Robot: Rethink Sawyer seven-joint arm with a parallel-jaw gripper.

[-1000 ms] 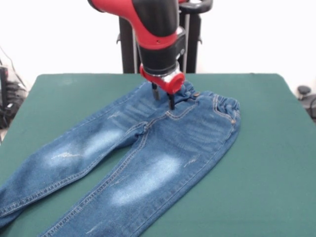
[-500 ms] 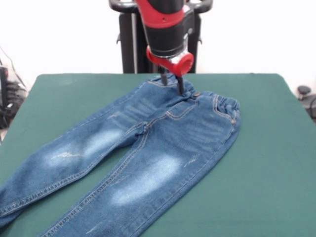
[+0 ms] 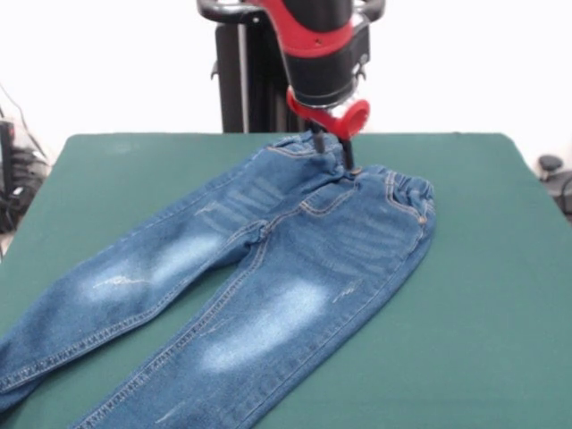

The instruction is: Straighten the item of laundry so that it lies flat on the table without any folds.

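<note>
The blue denim jeans (image 3: pixel 295 259) lie spread on the dark green table (image 3: pixel 483 268), waistband at the far right, both legs running toward the near left, where they pass out of view. Pale faded patches show on both thighs. The cloth looks mostly flat, with slight wrinkles at the elastic waistband (image 3: pixel 407 192). My gripper (image 3: pixel 332 152) hangs from the red and black arm over the far edge of the waistband, near the button. Its two dark fingers (image 3: pixel 349 159) stand apart, tips in the air well above the jeans, with no cloth lifted.
The robot's black pedestal (image 3: pixel 241 80) stands behind the table's far edge. Bare green table stretches to the right of the jeans and along the far left. Cables and dark gear (image 3: pixel 18 170) sit off the table's left side.
My gripper has moved right and up, from over the fly area to above the waistband's far edge. The jeans have stayed in place.
</note>
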